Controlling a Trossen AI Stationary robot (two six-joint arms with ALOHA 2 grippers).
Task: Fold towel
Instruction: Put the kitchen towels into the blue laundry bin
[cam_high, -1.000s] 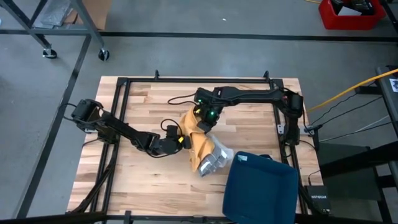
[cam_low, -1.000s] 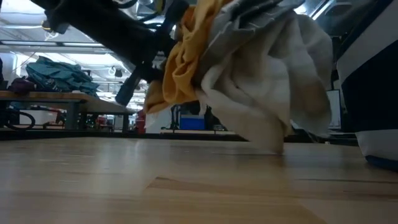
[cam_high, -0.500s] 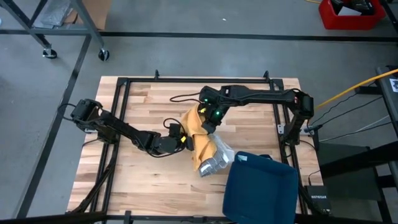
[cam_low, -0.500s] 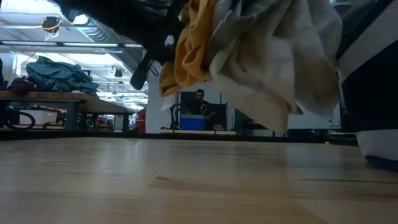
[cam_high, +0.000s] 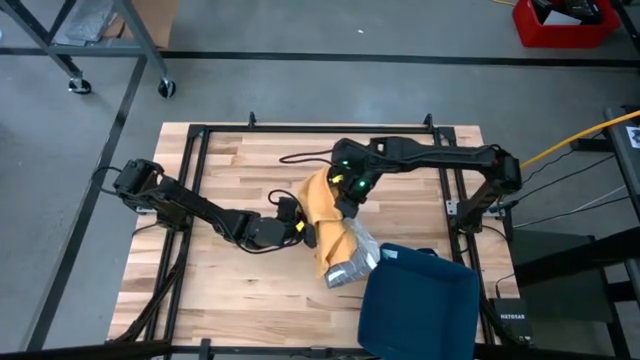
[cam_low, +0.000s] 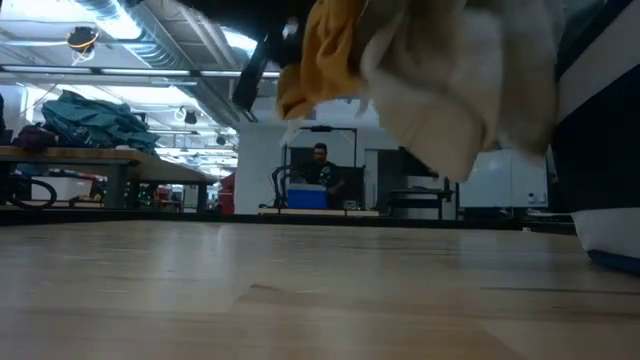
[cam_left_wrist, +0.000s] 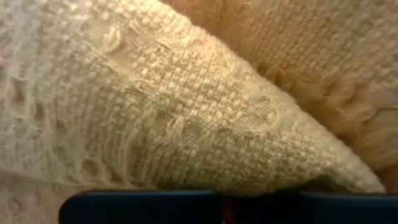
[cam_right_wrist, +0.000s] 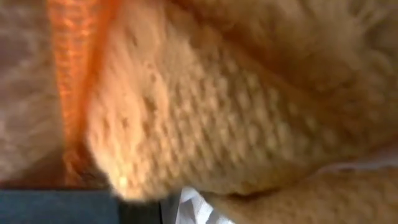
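Observation:
The towel (cam_high: 330, 228), mustard yellow with a pale grey-white part, hangs bunched over the middle of the table. In the low view the towel (cam_low: 430, 80) is clear of the wood. My left gripper (cam_high: 303, 231) is at its left side and shut on it. My right gripper (cam_high: 350, 203) is at its far upper part, part open around the cloth. Cloth fills both wrist views: cream weave (cam_left_wrist: 186, 106) in the left one, yellow weave (cam_right_wrist: 217, 106) in the right one. My left gripper holds the towel at its left side (cam_high: 313, 236), coming in nearly level from the table's left. A bunched cream fold (cam_left_wrist: 186, 174) lies right against the fingers (cam_left_wrist: 143, 205); the number of layers does not show. The towel hangs clear of the table. My right gripper is part open at the towel's far upper part (cam_high: 343, 195), slanting down from the table's far right. Thick yellow cloth (cam_right_wrist: 149, 174) bulges over the finger (cam_right_wrist: 56, 205) and hides the contact. The rest of the towel hangs slack below, off the table.
A dark blue bin (cam_high: 420, 300) stands at the table's near right corner, close to the towel's lower end; it also shows at the low view's right edge (cam_low: 610, 150). Bare wood (cam_high: 230, 290) lies left and near. A person is far behind in the room.
Both grippers have risen and shifted toward the table's right edge. The towel has gone up with them: its lower tip, close to the wood a second ago, now hangs well clear, still bunched.

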